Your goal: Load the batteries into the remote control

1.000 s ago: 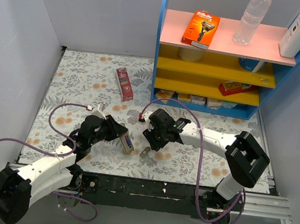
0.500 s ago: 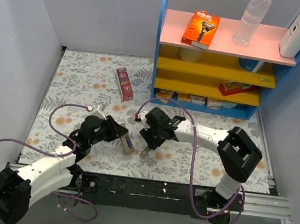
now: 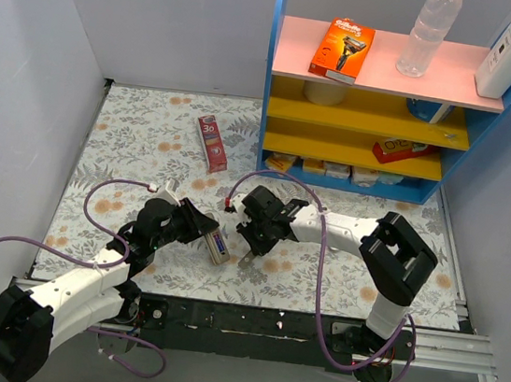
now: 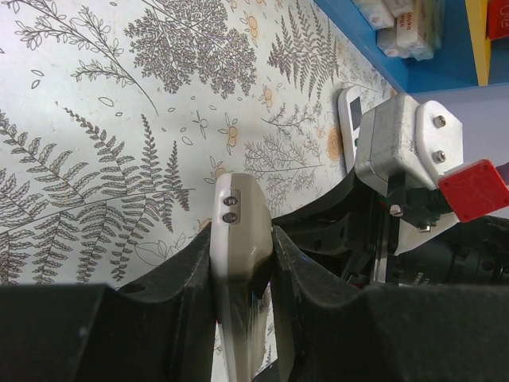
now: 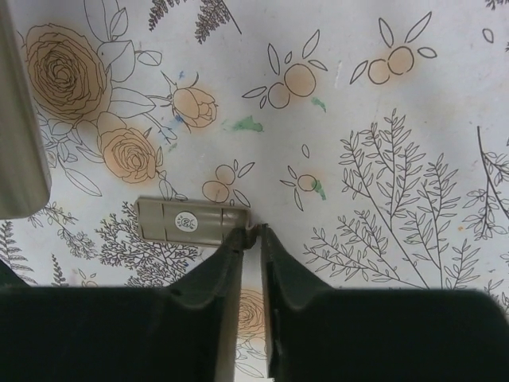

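Grey-beige plastic remote control sits clamped in the left gripper, a slim blue-purple battery showing in its back. At 4 o'clock, the right gripper is pinched nearly shut on a flat beige rectangular cover by its tab, on the floral mat.

Your right tool has moved toward the left edge of the desk and is now nearer to the remote control. The elbow of the right arm has also swung left. The tool tips now sit at the end of the grey cover, one on each side.
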